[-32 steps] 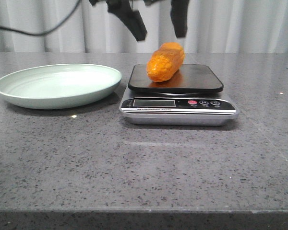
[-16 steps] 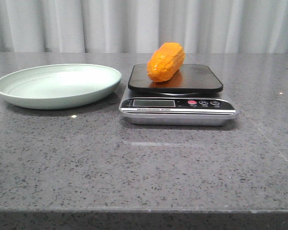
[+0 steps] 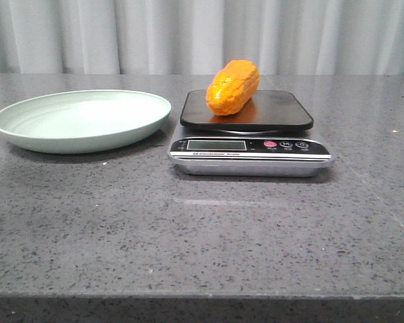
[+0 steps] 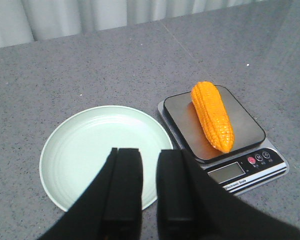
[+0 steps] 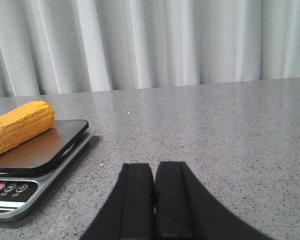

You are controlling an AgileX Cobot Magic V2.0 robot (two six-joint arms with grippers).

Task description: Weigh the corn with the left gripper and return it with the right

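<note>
The counter (image 3: 202, 235) is a dark grey speckled stone slab with a glossy finish; a pale pleated curtain (image 3: 202, 33) closes off the far side of the room. A pale green plate (image 3: 27, 128) rests on the left part of the counter, and a digital kitchen scale (image 3: 250, 156) stands just to its right, not touching it. The corn (image 3: 233, 87) lies on its side on the scale's black platform (image 3: 283, 111), toward the platform's left half, angled from near-left to far-right. The front view shows the scale's display (image 3: 216, 145) and its row of buttons, including one red button (image 3: 270, 143), but shows no arm and no tool. The left wrist view looks down on the plate (image 4: 75, 150), the scale (image 4: 250, 170) and the corn (image 4: 212, 116) from above, revealing the full length of the cob and its kernel rows. The left tool (image 4: 149, 200) hangs above the near edge of the plate, well apart from the corn; its two black fingers (image 4: 122, 195) stand a narrow gap apart and hold nothing. The right wrist view is low and nearly level with the counter, showing the corn (image 5: 20, 127) and the scale (image 5: 40, 165) from the right side. The right tool (image 5: 154, 200) sits to the right of the scale, its fingers (image 5: 137, 200) pressed together and empty.
</note>
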